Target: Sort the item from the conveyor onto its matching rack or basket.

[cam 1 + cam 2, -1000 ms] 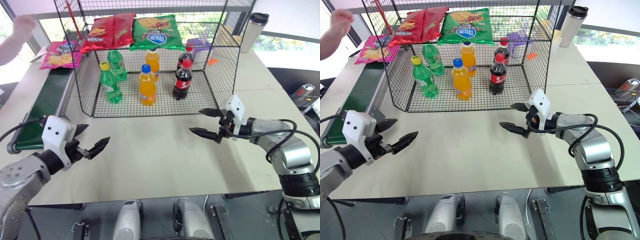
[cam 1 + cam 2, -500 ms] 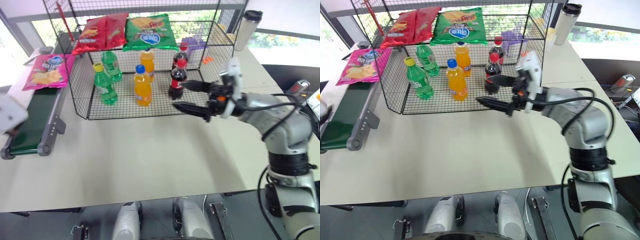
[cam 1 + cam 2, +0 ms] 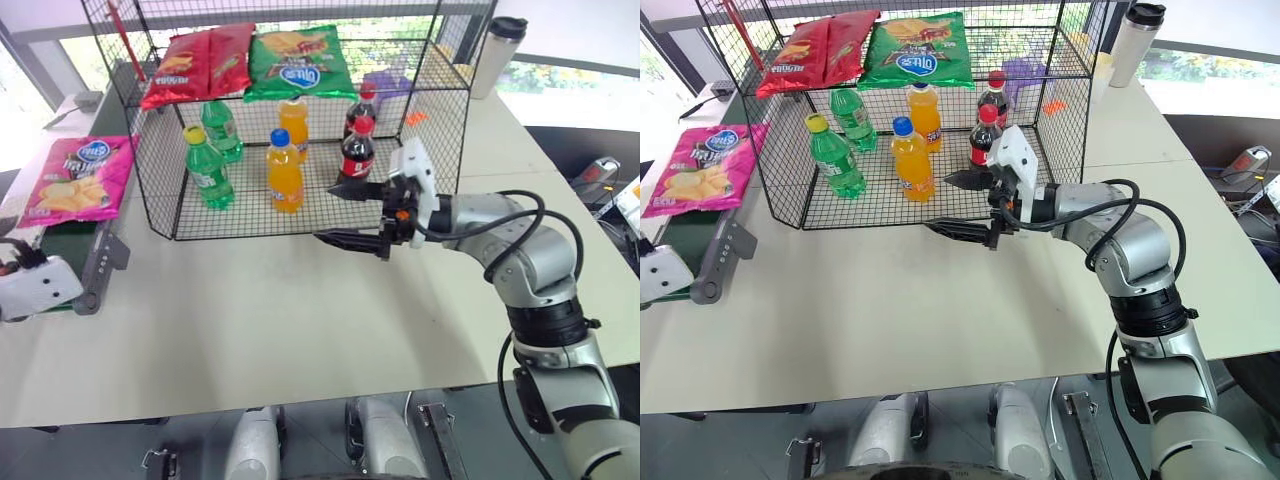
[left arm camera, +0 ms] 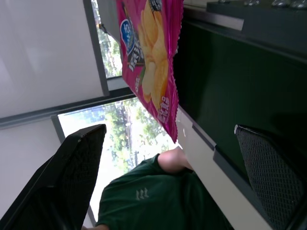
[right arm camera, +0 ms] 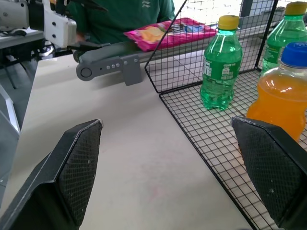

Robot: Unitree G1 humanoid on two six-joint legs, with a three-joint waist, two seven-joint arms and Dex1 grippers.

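the pink bag (image 3: 75,180) lies flat on the near stretch of the conveyor (image 3: 62,248), off to my left, outside the left wall of the rack (image 3: 300,215). its long axis runs along the belt, away from me, barcode end nearer. my left gripper (image 4: 168,177) sits low at the belt's near roller end, fingers spread wide and holding nothing; through the wrist view the bag is straight ahead between the two open fingers, not yet touched, with a person in a green shirt beyond it. my right gripper (image 3: 352,214) hangs level over the table in front of the rack's open mouth, pointing toward my left, its fingers also parted and empty, with the bottles just behind it

so my left hand is clearly the nearer one; the right has the whole rack front between it and the belt. i judge the reach should go forward along the belt, onto the bag's near short edge, pinching it across the width. the red bag (image 3: 195,62) and green bag (image 3: 297,62) already lie on the top shelf, so that's likely where pink belongs; a slick puffy bag may slide off the fingers
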